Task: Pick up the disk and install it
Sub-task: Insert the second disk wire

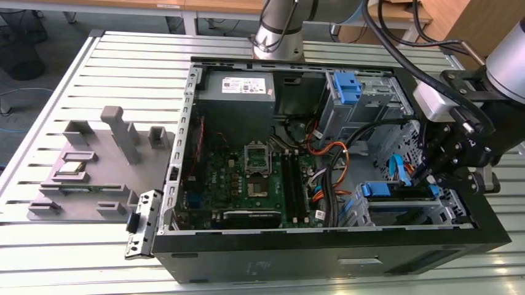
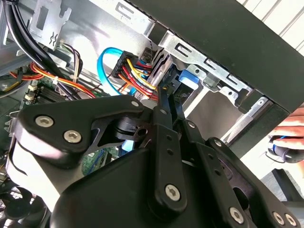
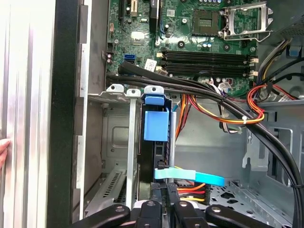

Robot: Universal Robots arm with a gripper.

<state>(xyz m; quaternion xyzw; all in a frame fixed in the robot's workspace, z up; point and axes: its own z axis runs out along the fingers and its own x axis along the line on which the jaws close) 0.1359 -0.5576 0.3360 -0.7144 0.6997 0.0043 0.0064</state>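
Down by the caged disk (image 3: 156,126), claw (image 1: 447,175) hovers.

Silver-grey jointed robot arm (image 1: 275,24) carrying a black gripper (image 1: 449,161) of bolted linkage plates with silver screw heads (image 2: 72,137) and black cables (image 1: 402,52).

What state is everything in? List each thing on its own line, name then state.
computer case: lying on its side, side panel off, inside exposed
disk: slotted edge-on in the drive cage, blue bracket on
gripper: down inside the case, right at the disk
CPU socket: load plate swung open
memory slots: no modules in them
blue bracket: seated in the upper bay
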